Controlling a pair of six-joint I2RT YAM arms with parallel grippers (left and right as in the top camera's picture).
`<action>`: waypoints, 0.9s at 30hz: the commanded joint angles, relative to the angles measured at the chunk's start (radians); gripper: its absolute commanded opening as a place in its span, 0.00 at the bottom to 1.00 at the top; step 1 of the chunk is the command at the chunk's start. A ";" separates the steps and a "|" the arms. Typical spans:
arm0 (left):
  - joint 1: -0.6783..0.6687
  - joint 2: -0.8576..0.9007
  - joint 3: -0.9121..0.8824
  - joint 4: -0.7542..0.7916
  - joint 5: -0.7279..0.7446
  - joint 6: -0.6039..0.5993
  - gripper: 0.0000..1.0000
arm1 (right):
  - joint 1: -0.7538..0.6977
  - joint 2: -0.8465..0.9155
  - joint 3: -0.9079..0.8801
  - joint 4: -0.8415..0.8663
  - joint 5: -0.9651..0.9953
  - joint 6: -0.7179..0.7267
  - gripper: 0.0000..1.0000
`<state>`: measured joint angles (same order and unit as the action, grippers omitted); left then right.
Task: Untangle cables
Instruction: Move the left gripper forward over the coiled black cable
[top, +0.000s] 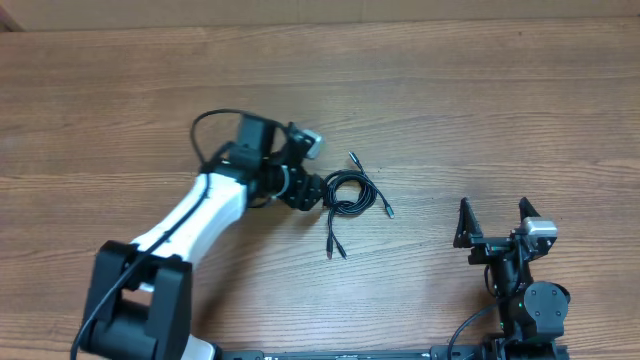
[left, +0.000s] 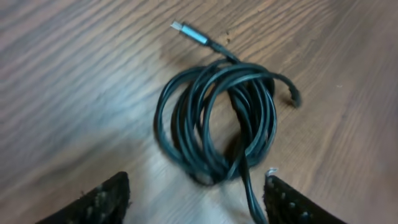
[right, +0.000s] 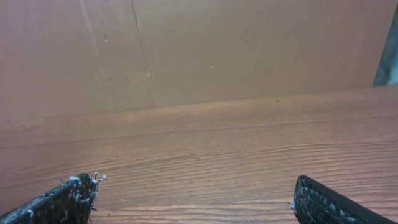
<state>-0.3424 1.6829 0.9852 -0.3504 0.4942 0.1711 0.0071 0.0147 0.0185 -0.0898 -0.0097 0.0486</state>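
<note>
Overhead view: the cables (top: 350, 195), two thin black cords coiled together, lie on the wooden table (top: 450, 90), the left gripper (top: 318, 190) low beside them, fingers apart and empty, apparently lined up to grab a loop, while the right gripper (top: 497, 222) sits open, well apart.
</note>
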 joint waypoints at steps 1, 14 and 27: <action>-0.077 0.029 0.021 0.062 -0.147 0.031 0.62 | -0.003 -0.012 -0.011 0.005 0.012 0.004 1.00; -0.176 0.196 0.021 0.239 -0.439 -0.128 0.14 | -0.003 -0.012 -0.011 0.005 0.012 0.004 1.00; -0.172 -0.093 0.069 -0.086 -0.531 -0.579 0.04 | -0.003 -0.012 -0.011 0.006 0.012 0.004 1.00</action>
<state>-0.5175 1.6958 1.0134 -0.3969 0.0280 -0.1524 0.0071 0.0147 0.0185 -0.0895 -0.0101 0.0490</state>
